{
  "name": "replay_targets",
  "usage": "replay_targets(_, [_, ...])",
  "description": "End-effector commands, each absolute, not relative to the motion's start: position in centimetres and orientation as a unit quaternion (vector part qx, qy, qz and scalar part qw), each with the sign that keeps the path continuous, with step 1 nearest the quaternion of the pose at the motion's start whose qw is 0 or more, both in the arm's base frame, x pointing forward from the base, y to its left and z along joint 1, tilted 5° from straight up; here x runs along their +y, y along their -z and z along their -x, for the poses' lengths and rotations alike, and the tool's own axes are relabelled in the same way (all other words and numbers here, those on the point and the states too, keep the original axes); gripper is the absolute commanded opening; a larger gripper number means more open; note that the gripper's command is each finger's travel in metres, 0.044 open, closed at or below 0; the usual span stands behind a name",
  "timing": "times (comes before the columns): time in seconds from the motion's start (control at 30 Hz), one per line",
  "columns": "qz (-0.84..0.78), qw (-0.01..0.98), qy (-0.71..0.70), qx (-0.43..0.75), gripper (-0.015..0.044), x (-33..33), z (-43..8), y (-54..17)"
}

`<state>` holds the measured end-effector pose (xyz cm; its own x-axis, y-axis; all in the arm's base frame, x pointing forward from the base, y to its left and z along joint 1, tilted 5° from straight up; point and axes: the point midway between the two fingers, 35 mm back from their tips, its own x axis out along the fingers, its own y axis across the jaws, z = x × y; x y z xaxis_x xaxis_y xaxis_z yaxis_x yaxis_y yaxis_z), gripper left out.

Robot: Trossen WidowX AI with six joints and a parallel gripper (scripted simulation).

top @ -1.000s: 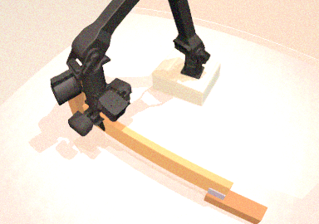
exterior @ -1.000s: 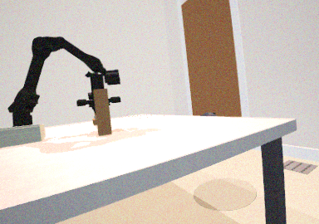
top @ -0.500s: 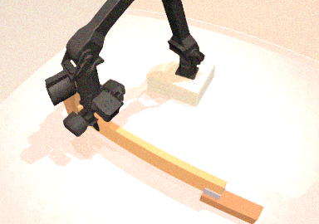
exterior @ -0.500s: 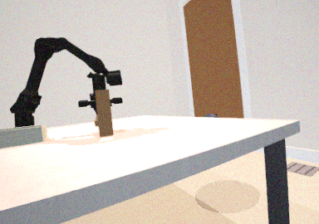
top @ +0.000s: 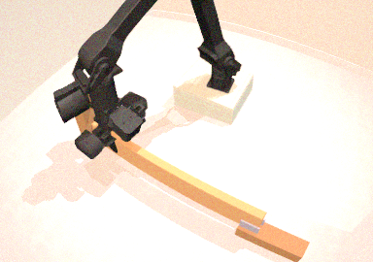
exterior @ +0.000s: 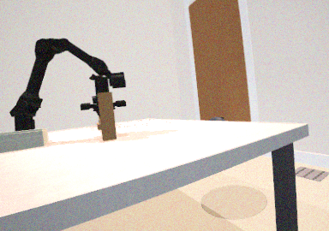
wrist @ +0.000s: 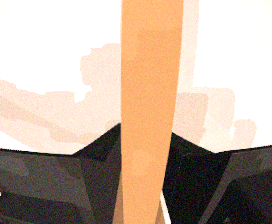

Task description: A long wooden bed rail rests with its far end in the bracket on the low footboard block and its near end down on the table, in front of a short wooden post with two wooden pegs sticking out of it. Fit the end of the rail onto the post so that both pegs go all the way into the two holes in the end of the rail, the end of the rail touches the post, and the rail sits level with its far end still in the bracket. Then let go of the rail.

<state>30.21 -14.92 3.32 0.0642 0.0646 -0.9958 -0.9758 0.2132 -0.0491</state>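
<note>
The long rail runs from my gripper to the footboard block. Its far end lies at the grey bracket; how deep it sits is unclear. My gripper is shut on the rail near its post-side end, with a finger on each side, and holds it above the table. The wooden post stands upright just beyond the gripper. A small light piece, perhaps a peg, shows between post and gripper. The gripper hides the rail's near end and its holes, so contact with the post cannot be told.
The arm's base stands on a pale block behind the rail. The arm arches above the table. Shadows of the arm and rail fall on the table top. A brown door stands beyond the table.
</note>
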Motion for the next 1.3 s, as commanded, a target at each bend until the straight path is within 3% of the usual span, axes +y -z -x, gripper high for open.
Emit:
replay_targets(0.0, [0.44,0.582,-0.447,0.518,0.0053,-14.9,-30.2,-3.3])
replay_targets(0.5, [0.44,0.582,-0.447,0.518,0.044,-14.9,-30.2,-3.3])
replay_targets(1.27, [0.441,0.582,-0.445,0.518,0.044,-12.1,-30.7,-6.6])
